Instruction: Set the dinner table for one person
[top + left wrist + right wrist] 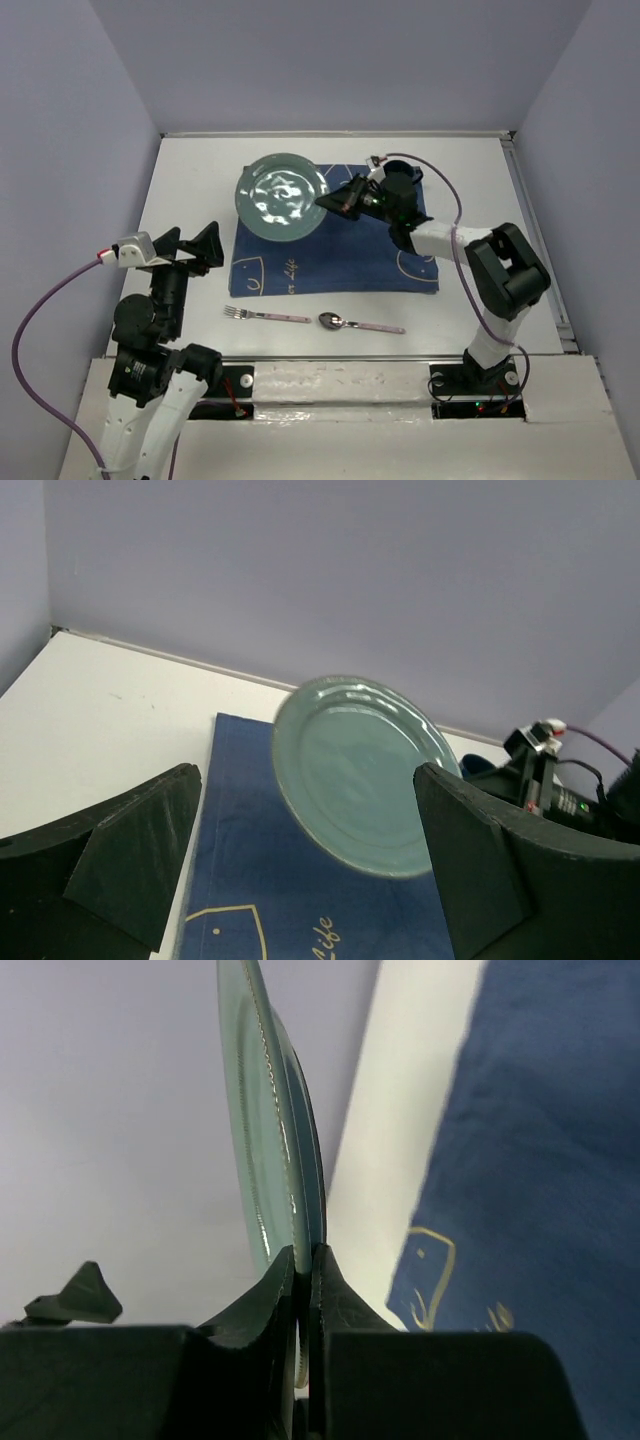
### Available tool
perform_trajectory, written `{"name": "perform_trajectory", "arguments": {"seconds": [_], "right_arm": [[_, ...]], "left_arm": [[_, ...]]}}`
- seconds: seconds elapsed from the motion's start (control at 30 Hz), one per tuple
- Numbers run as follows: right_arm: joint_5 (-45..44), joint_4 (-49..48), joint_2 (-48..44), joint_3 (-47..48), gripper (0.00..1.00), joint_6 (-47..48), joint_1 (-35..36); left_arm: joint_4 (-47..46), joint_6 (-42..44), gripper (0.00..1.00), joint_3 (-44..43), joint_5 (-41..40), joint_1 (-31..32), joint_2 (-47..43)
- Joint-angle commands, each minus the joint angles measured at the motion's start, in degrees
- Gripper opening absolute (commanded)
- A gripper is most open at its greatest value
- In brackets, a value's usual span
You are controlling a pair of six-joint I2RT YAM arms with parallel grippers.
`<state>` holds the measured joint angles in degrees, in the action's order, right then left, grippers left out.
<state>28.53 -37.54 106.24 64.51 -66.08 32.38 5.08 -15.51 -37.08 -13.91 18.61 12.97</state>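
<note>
White table [190, 180] spreads beneath a blue cloth [340, 255]. Over the cloth's far left corner, the right gripper [326, 202] pinches a tilted green plate [280, 195] by its rim. Left of the cloth, the left gripper [195, 240] gapes wide, empty. A fork [265, 315] and spoon [360, 323] lie by its near edge.

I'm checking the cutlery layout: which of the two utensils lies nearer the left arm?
The fork, its tines pointing left, on the bare dinner table just on the near side of the blue cloth. The spoon lies to its right.
</note>
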Motion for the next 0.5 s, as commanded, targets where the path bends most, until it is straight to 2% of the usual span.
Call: {"name": "perform_trajectory", "arguments": {"seconds": [0.0, 0.1, 0.2, 0.47], "right_arm": [[0.21, -21.15, -6.47, -15.16, 0.00, -7.12, -4.59], [1.87, -24.15, -6.22, -18.18, 0.00, -8.62, -7.67], [5.04, -32.41, -3.94, -20.74, 0.00, -11.25, -10.40], [5.48, -32.86, -0.59, -21.62, 0.00, -11.08, -13.65]], "left_arm": [[-2.89, 0.92, 0.99, 0.61, 1.17, -0.33, 0.83], [-2.80, 0.92, 0.99, 0.61, 1.52, -0.33, 0.74], [-2.10, 1.35, 0.99, 0.52, 0.56, -0.24, 1.00], [-2.18, 1.71, 0.99, 0.52, -0.06, 0.20, 1.71]]}}
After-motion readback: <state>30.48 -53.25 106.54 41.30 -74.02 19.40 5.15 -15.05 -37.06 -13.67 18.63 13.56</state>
